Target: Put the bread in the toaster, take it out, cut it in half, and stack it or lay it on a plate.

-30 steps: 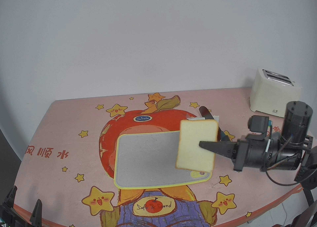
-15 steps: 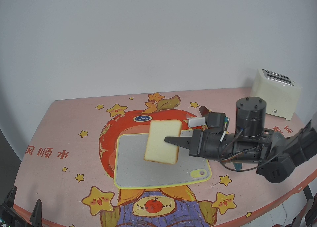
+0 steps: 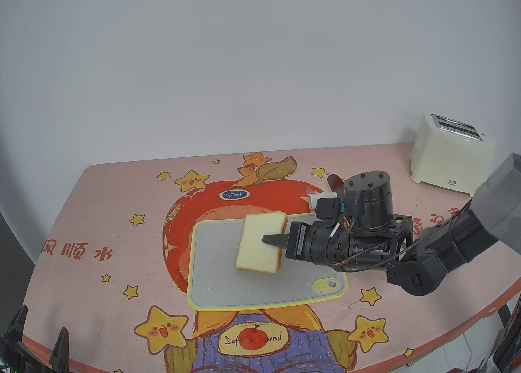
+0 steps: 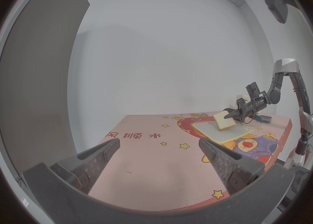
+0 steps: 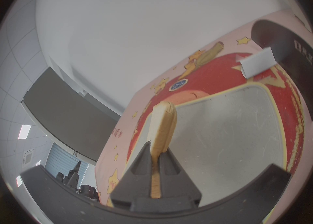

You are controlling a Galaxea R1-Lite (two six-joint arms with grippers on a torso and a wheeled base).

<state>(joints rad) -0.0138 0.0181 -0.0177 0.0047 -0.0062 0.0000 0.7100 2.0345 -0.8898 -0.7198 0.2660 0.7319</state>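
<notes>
The right gripper (image 3: pixel 267 239) carried the bread (image 3: pixel 258 252) to the left, from the right edge of the board (image 3: pixel 217 276) to above its middle. The slice also came lower, nearer the board.

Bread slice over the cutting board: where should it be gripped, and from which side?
By its right edge, pinched across the two flat faces, coming from the robot's right. The bread is thin and tilted up; the right hand holds it so.
</notes>
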